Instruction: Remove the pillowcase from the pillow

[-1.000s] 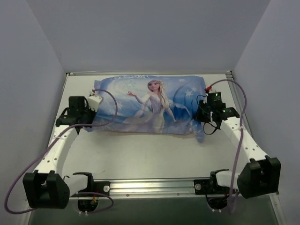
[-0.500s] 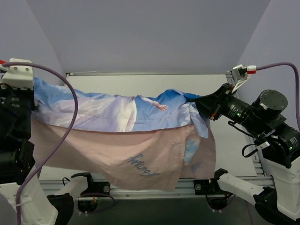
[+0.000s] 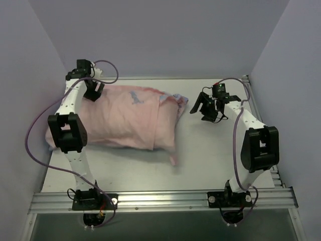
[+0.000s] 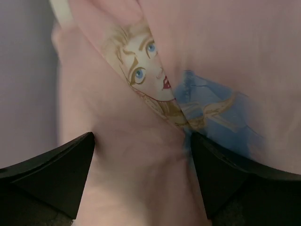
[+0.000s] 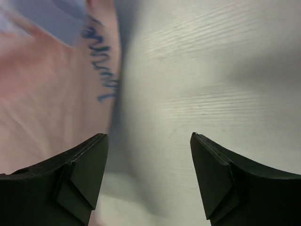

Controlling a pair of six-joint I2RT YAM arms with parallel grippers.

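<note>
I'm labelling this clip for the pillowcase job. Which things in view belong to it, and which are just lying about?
Job: pillowcase, pink side out; left end effector, open over it; right end effector, open beside it. Pillow not visible.
Not the job: table; purple cables.

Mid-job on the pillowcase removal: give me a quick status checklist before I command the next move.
1. Left claw open: ok, fingers wide apart above pink cloth, gripping nothing.
2. Right claw open: ok, empty, mostly over bare table.
3. Pillowcase turned pink side out: ok; only a fold of print shows in the left wrist view.
4. Pillow out of the case: cannot tell; no white cushion shows in any view.
5. Right claw lined up on fabric: not ok; the cloth's edge reaches only one finger.
</note>
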